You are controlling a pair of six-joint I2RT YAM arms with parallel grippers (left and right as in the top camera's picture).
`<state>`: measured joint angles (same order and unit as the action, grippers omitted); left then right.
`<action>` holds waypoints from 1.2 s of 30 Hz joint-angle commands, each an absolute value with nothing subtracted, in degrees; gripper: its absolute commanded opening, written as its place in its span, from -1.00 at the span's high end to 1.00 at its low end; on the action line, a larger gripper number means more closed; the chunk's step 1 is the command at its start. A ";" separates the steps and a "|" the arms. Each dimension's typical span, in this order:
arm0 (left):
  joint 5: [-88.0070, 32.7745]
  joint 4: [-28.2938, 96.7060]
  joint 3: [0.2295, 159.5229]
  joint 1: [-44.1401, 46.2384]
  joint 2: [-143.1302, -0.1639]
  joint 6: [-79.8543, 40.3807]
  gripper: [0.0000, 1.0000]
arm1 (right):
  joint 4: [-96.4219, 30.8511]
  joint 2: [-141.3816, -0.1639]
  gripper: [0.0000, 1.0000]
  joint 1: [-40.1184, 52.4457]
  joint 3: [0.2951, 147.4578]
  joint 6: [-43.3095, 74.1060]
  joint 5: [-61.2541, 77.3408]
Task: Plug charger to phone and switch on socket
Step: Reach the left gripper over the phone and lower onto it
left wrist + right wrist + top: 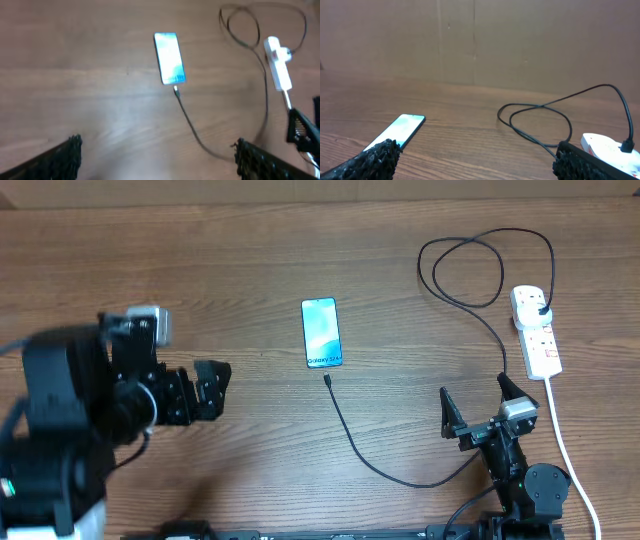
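We see the slim, glossy teal-screened phone (321, 332) lying at twelve o'clock of the thin black charger cable (329, 383) tip, unplugged, while the rough-padded left gripper (157, 145) and right gripper (478, 402) gape wide, empty.

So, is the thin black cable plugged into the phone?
Out: the thin black cable's plug tip lies just short of the slim teal-screened phone.

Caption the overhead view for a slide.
Left pincer and right pincer open; charger tip unplugged beside phone; plug in socket.

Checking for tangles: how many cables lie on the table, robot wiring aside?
2. The black charger runs from beside the phone, looping, into the socket; the white cord leaves the socket toward the near edge.
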<state>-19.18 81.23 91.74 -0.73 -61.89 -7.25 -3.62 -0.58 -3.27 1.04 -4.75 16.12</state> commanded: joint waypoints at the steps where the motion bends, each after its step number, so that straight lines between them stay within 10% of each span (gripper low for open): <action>1: -19.35 88.01 105.75 3.57 -73.45 -5.10 -1.00 | -3.36 -0.16 -1.00 -2.96 0.47 -4.99 15.90; 36: -1.74 67.55 107.98 31.55 -117.08 -38.85 -0.99 | -3.36 -0.16 -1.00 -2.96 0.47 -4.99 15.90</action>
<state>-4.69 68.88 107.15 30.44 -115.04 -37.39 -3.64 -0.58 -3.27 1.04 -4.73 16.12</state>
